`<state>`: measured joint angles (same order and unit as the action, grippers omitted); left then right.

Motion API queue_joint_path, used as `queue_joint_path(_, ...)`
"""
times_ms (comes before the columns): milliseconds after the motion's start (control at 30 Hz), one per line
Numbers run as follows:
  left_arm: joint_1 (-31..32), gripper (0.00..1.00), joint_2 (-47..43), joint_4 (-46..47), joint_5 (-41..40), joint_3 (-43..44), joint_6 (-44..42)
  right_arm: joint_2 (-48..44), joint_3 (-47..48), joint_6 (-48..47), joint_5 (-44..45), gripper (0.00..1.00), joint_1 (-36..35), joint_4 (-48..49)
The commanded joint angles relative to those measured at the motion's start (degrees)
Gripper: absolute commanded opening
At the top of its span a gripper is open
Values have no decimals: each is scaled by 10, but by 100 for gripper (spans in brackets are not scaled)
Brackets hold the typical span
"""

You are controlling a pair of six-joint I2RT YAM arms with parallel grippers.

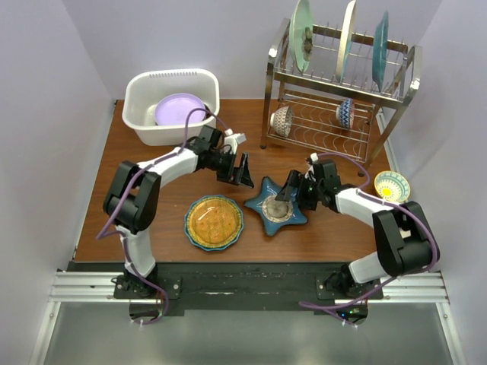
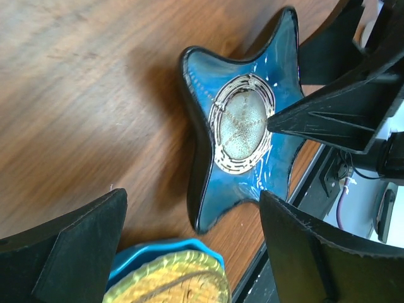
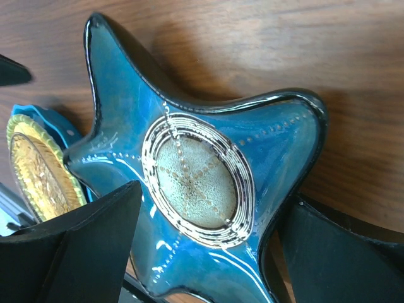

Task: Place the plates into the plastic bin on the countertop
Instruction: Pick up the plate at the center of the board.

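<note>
The blue star-shaped plate [image 1: 262, 205] lies on the countertop [image 1: 152, 152] right of centre. My right gripper [image 1: 288, 198] is open and low over it; in the right wrist view the gripper [image 3: 208, 265] straddles one arm of the plate [image 3: 196, 183], one finger over the glazed inside, the other outside the rim. My left gripper [image 1: 243, 173] is open and empty, above the wood just left of the star plate [image 2: 243, 123]. The amber plate with the blue-green rim [image 1: 214, 221] lies at front centre. The lavender plate [image 1: 179, 110] lies in the white plastic bin [image 1: 137, 91] at the back left.
A steel wire dish rack [image 1: 342, 84] stands at the back right with three upright plates [image 1: 348, 42] on top and two small patterned bowls [image 1: 281, 120] on its lower shelf. A small yellow bowl [image 1: 392, 185] sits near the right edge.
</note>
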<state>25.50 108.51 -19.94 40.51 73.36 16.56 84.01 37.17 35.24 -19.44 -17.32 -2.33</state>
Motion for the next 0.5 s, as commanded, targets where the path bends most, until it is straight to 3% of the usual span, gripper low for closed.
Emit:
queue_joint_path(0, 15, 89, 23, 36, 9, 27, 15, 19, 29, 1, -16, 87, -11, 14)
queue_joint_path(467, 32, 81, 72, 84, 11, 31, 45, 48, 45, 11, -31, 87, -32, 21)
